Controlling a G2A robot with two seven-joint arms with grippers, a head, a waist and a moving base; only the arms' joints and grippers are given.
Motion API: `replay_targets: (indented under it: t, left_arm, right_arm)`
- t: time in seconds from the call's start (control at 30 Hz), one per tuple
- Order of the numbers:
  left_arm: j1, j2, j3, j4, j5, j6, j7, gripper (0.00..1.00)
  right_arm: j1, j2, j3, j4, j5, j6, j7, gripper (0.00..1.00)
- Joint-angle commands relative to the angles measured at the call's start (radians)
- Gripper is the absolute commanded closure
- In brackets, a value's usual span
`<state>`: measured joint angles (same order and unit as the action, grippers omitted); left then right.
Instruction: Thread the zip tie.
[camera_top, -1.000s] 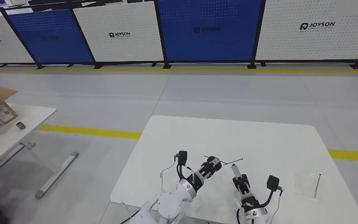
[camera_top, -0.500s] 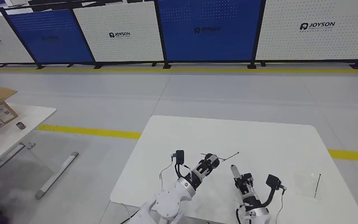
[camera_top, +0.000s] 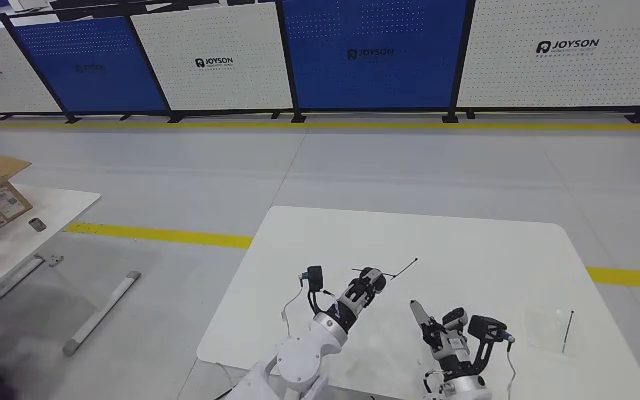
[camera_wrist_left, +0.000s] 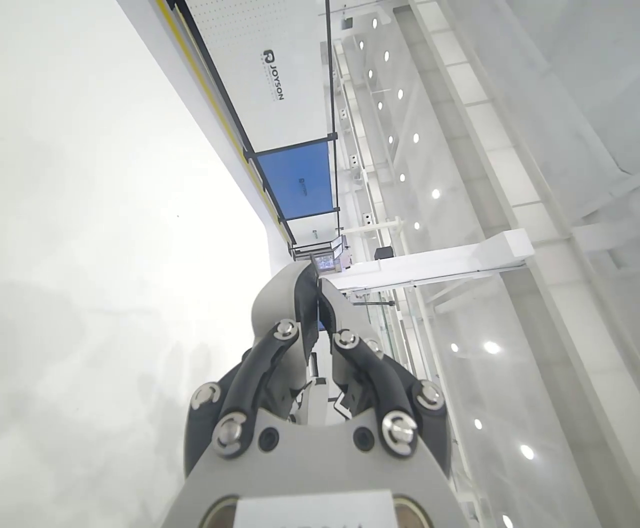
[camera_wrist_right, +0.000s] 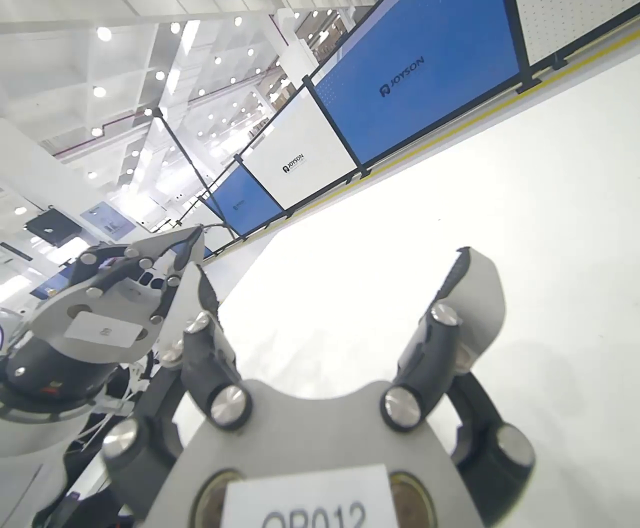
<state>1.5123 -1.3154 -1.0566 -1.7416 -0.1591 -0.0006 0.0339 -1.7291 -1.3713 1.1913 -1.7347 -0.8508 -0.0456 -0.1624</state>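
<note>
top view: left end effector (camera_top: 371, 279) pinches one zip tie (camera_top: 403, 268); right end effector (camera_wrist_right: 337, 275) spread, empty.

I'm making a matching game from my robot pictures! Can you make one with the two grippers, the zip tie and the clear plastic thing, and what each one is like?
Things:
1. left gripper
2. right gripper
3. zip tie
4. clear plastic piece

What it is like:
A. open, holding nothing
B. lying flat on the table, away from both grippers
C. thin and black, sticking out of a gripper
D. shut

Right pairs: 1-D, 2-A, 3-C, 4-B.
</note>
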Motion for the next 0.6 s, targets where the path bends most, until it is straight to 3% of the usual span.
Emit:
replay_targets:
  t: [0.0,0.1,0.37,0.57]
  left_arm:
    - [0.0,0.0,0.0,0.0,0.0,0.0,0.0,1.0]
    - [0.0,0.0,0.002,0.001,-0.002,-0.001,-0.001,1.0]
    - [0.004,-0.002,0.006,-0.004,-0.001,-0.004,0.014,1.0]
    - [0.011,-0.002,0.004,-0.012,-0.005,-0.006,0.017,1.0]
  right_arm:
    - [0.0,0.0,0.0,0.0,0.0,0.0,0.0,0.0]
    - [0.019,0.001,-0.012,0.022,-0.065,0.008,0.014,0.0]
    - [0.081,0.013,-0.031,0.08,-0.304,-0.048,-0.009,0.0]
    - [0.094,0.014,-0.036,0.086,-0.341,-0.037,0.011,0.0]
